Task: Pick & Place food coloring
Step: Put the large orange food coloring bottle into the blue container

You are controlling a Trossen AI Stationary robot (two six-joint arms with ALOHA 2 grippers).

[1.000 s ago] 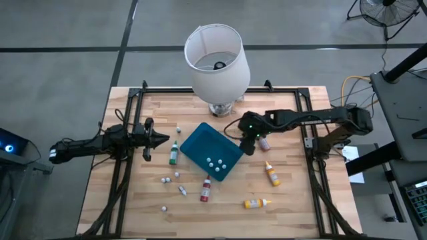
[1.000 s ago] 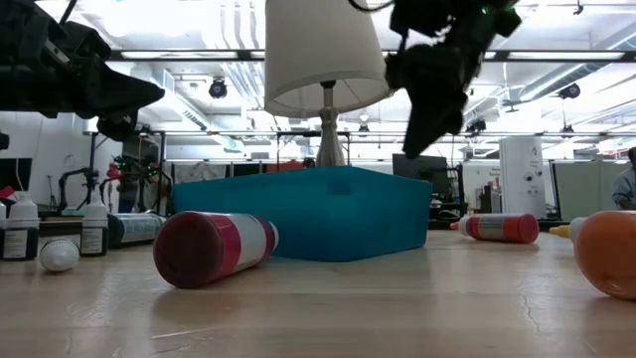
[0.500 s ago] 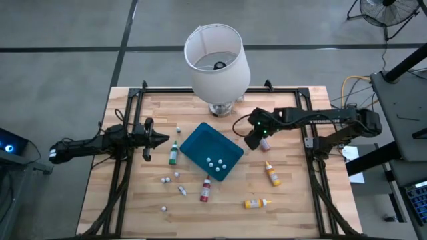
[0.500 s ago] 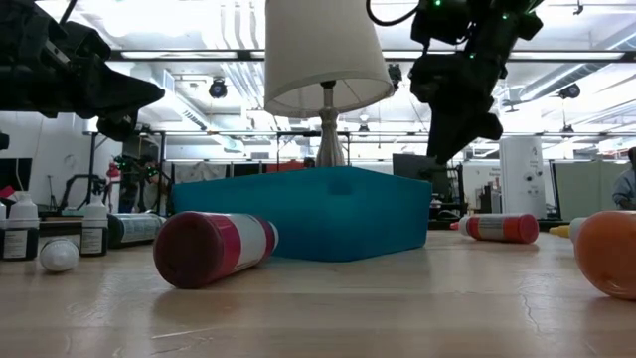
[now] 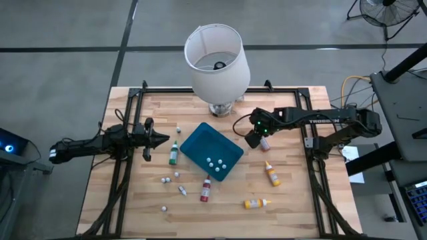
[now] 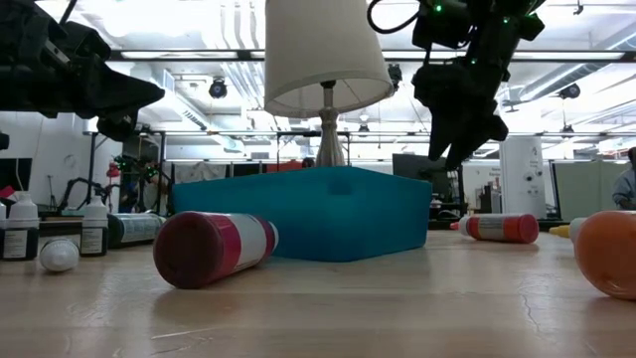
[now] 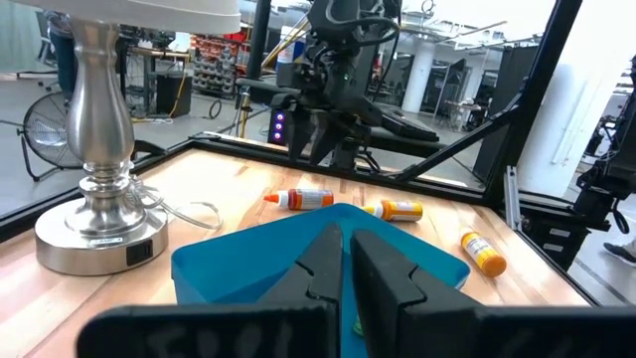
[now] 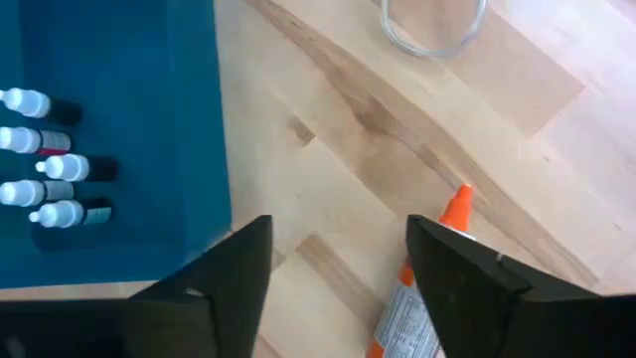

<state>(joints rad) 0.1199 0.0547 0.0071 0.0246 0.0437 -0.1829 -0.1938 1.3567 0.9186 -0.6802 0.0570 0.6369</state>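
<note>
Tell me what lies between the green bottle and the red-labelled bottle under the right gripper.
In the high view, the blue tray lies between the green bottle and the red-labelled bottle by the open right gripper.

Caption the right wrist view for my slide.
Open right gripper above the wooden table, an orange-tipped bottle beneath it, blue tray alongside.

Around my wooden table [image 5: 293, 200] lies grey concrete floor [image 5: 67, 40]; behind, what looks like a bright workshop with ceiling lights [image 6: 189, 15].
</note>
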